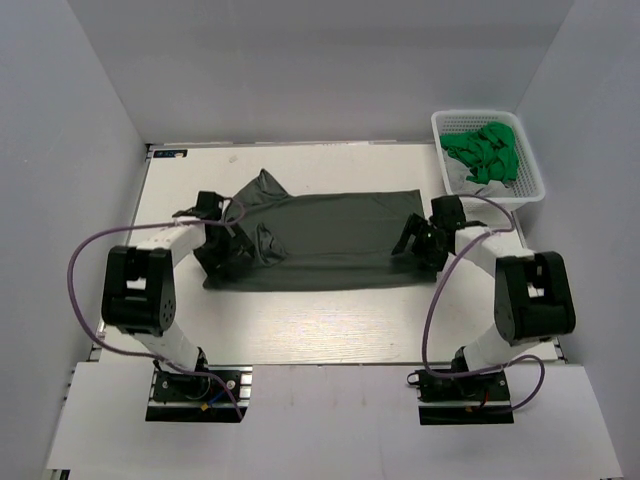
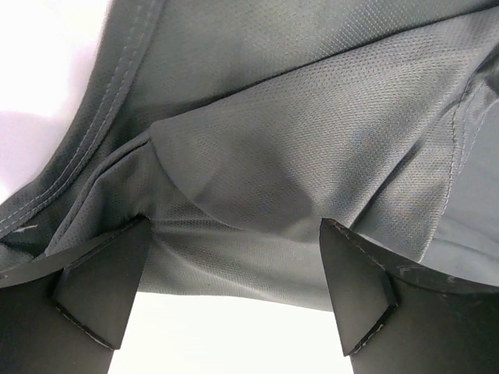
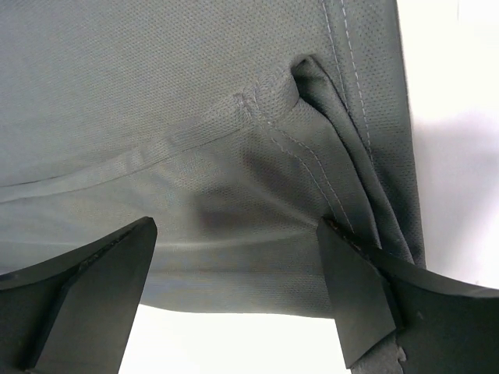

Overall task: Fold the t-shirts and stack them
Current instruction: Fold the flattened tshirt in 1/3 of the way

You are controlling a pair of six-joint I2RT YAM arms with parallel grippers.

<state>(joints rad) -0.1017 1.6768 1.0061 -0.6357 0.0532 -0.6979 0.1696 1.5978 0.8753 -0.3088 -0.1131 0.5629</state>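
The dark charcoal grey t-shirt [image 1: 330, 235] lies stretched across the middle of the table, with a sleeve bunched at its left end. My left gripper [image 1: 232, 252] is at the shirt's left end. In the left wrist view the gripper [image 2: 230, 284] is open, with the folded grey cloth [image 2: 296, 156] lying between its fingers [image 2: 101, 288]. My right gripper [image 1: 413, 245] is at the shirt's right end. In the right wrist view it [image 3: 234, 292] is open too, and the hemmed grey cloth [image 3: 195, 117] reaches between its fingers [image 3: 362, 296]. Bright green t-shirts [image 1: 485, 150] lie crumpled in the basket.
The white lattice basket [image 1: 530, 190] stands at the back right corner of the table, close behind my right arm. White table [image 1: 330, 320] shows in front of the shirt. Grey walls enclose the table on three sides.
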